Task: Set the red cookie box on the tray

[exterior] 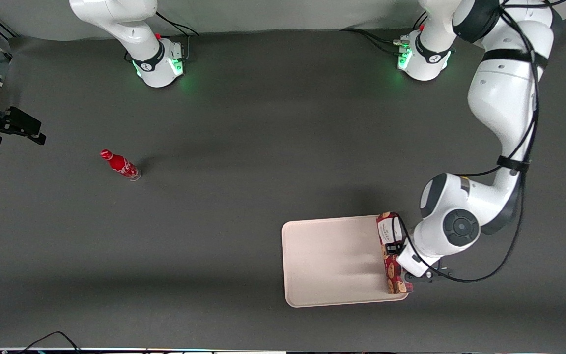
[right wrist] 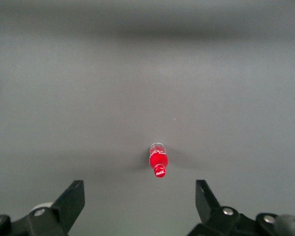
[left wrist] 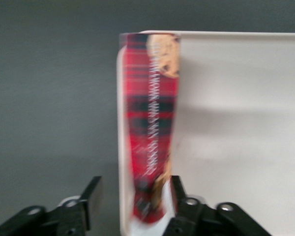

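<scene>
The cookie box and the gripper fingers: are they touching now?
Cannot tell. In the left wrist view one finger stands clear of the cookie box; the other lies against its edge, contact unclear. The gripper straddles it over the tray.

I see my hand (exterior: 392,248) low over the big dark grey surface (exterior: 243,128), toward the working arm's end, with its fingers spread apart. The surface runs flat and dull all around the hand, with soft dark shadows on it. Farther from the front camera than the hand, a pale strip (exterior: 273,14), maybe a wall, meets the surface. Nearer that camera, well away from the hand, a thin black cable (exterior: 52,338) curls at the edge.
</scene>
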